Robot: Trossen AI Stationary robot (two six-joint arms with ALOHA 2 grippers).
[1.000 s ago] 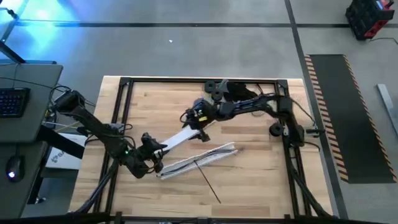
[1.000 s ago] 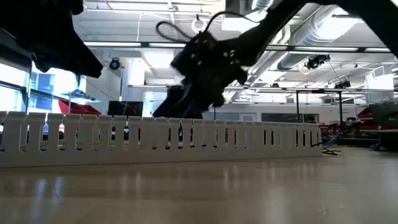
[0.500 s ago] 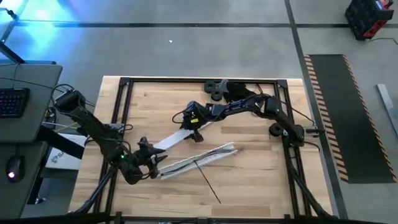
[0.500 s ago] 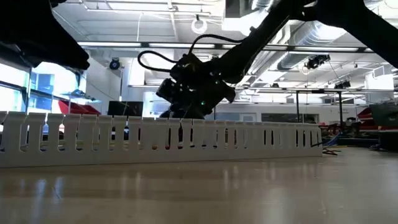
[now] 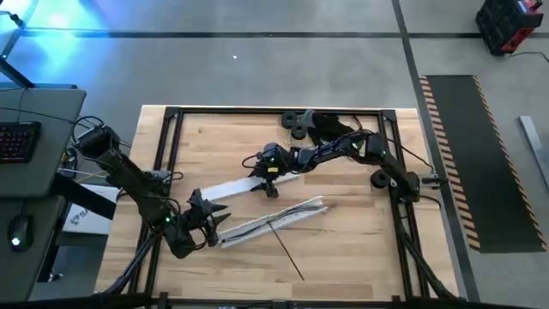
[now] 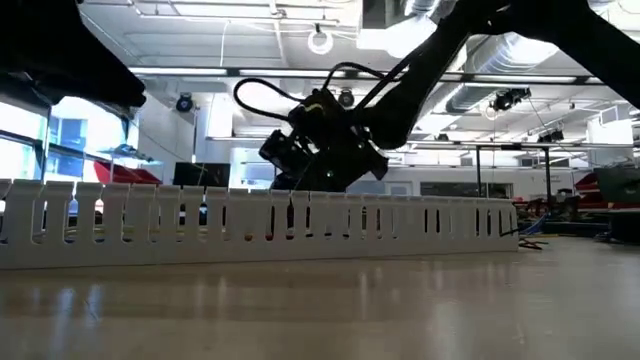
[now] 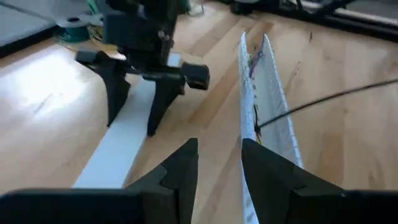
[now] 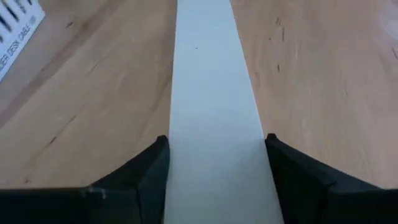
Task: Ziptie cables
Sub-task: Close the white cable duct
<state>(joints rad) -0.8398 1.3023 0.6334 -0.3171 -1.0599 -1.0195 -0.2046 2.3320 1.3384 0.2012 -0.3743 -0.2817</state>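
Note:
A white comb-toothed rail (image 5: 273,221) lies slantwise on the wooden table, and the cables (image 7: 254,70) lie inside it. One thin dark wire (image 5: 287,251) sticks out of it toward the near edge. A flat white strip (image 5: 225,189) lies left of centre. My right gripper (image 5: 267,174) stands over the strip's far end, fingers down, shut on the strip. My left gripper (image 5: 213,225) hovers open by the rail's left end with nothing between its fingers (image 7: 186,163). In the low view the rail (image 6: 260,225) hides the strip. My right gripper has the white strip between its two fingers, one finger (image 8: 152,165) against each long edge (image 8: 177,155), near the strip's far end. The fingers come from above, pointing down, and lie across the strip. The strip lies flat on the table, stretching away toward my left gripper.
A black metal frame (image 5: 171,113) runs around the table. Dark round parts (image 5: 302,125) sit at the far edge, near the right arm's base. A green spool (image 7: 74,22) lies beyond the strip in the left wrist view. A keyboard (image 5: 17,142) stands off the table's left side.
My right gripper has moved toward the table's left edge and come lower. The white strip has slid left with it and turned to lie more nearly level across the table. My left gripper has stayed about where it was.

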